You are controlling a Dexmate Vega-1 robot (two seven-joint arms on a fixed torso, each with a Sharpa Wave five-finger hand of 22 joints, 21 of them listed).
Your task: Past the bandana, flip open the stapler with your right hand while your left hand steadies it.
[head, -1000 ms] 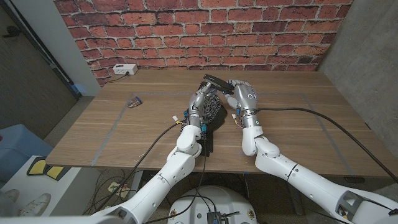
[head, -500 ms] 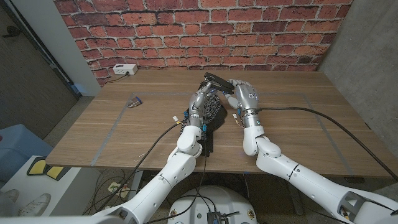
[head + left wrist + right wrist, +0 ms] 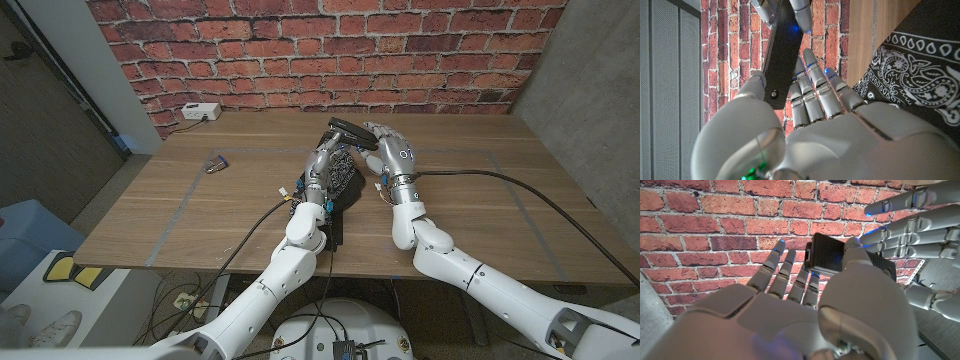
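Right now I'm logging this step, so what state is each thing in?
stapler: black, lifted off the table, gripped at both ends.
left hand: holds the stapler's left end.
right hand: grips the stapler's right end.
bandana: black paisley, lying on the table under the hands.
small object: lying alone on the table.

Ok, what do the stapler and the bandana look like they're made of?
The stapler: a smooth matte black body, probably plastic or painted metal; the finish does not settle which. The bandana: soft black woven cloth, likely cotton, judging by its white paisley print and draped folds.
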